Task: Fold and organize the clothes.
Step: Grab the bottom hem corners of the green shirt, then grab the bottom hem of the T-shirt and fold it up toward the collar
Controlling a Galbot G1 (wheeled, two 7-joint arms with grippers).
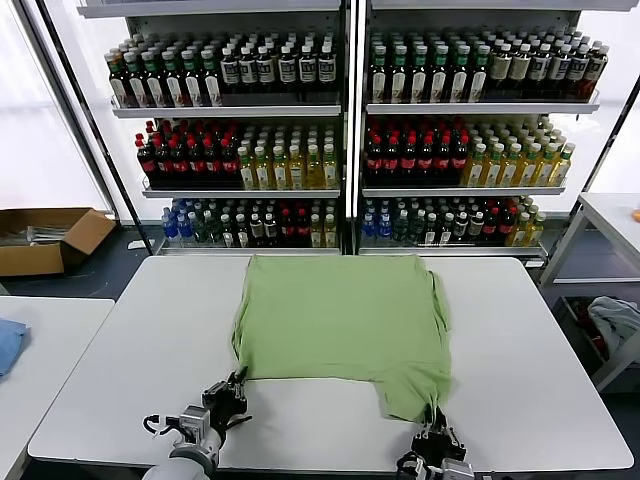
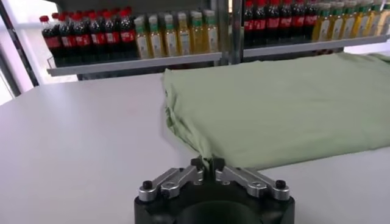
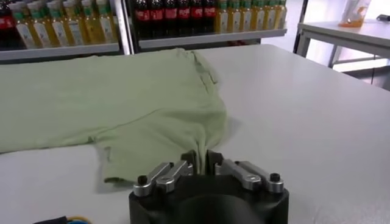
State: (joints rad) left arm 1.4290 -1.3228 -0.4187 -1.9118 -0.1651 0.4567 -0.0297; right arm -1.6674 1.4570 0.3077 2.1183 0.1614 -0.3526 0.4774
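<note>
The shirt (image 1: 340,325) lies flat at the middle of the table (image 1: 120,360), face down as far as we can see, so collar, placket and print are hidden from us. Our left gripper (image 1: 236,384) is pinched onto its near left corner and our right gripper (image 1: 434,424) is pinched onto the near hem of the flap hanging toward us, both arms cut off by the head view's lower edge. Bare tabletop lies on both sides; shelves (image 1: 345,110) of bottles stand beyond the far edge, a box (image 1: 45,238) and a blue cloth (image 1: 8,342) to the left.
</note>
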